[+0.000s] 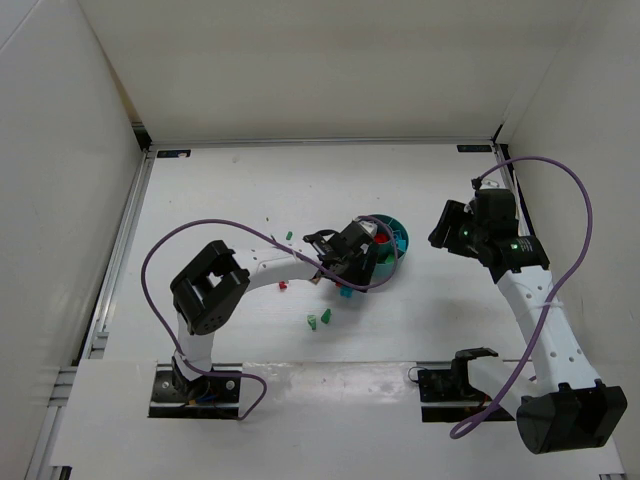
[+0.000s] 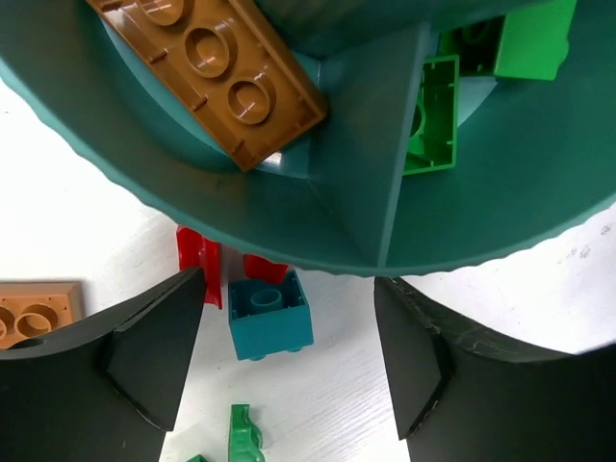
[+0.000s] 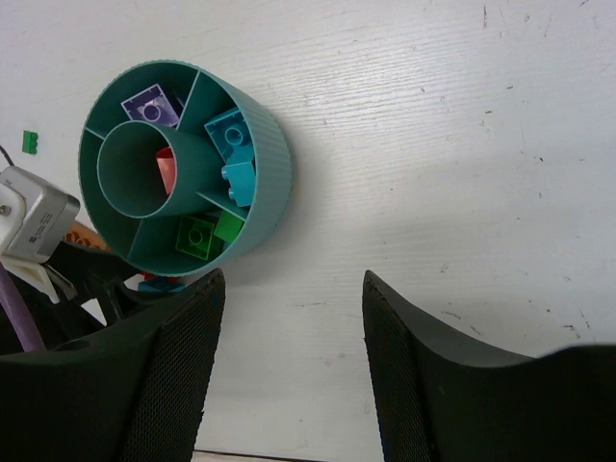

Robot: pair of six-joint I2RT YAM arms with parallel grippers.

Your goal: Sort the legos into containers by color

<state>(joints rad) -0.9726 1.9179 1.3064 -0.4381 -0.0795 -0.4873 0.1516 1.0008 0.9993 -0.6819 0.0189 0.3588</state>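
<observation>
The teal bowl [image 1: 399, 238] stands mid-table, split into compartments round a central cup. In the right wrist view the bowl [image 3: 272, 183] holds a purple brick [image 3: 149, 104], blue bricks [image 3: 229, 135], green bricks [image 3: 197, 236] and a red brick [image 3: 166, 171] in the cup. My left gripper [image 1: 345, 262] is open and empty at the bowl's near-left side. In the left wrist view the left gripper [image 2: 289, 337] straddles a teal brick [image 2: 269, 315] lying on the table against the bowl's wall [image 2: 500, 231], with red bricks [image 2: 197, 258] beside it. My right gripper [image 1: 447, 226] is open and empty, right of the bowl.
An orange brick [image 2: 212, 58] and green bricks [image 2: 433, 115] lie in the bowl. Loose on the table: an orange brick [image 2: 34, 313], green pieces [image 1: 318, 319], a red brick [image 1: 283, 287] and a small green one [image 1: 288, 236]. White walls enclose the table.
</observation>
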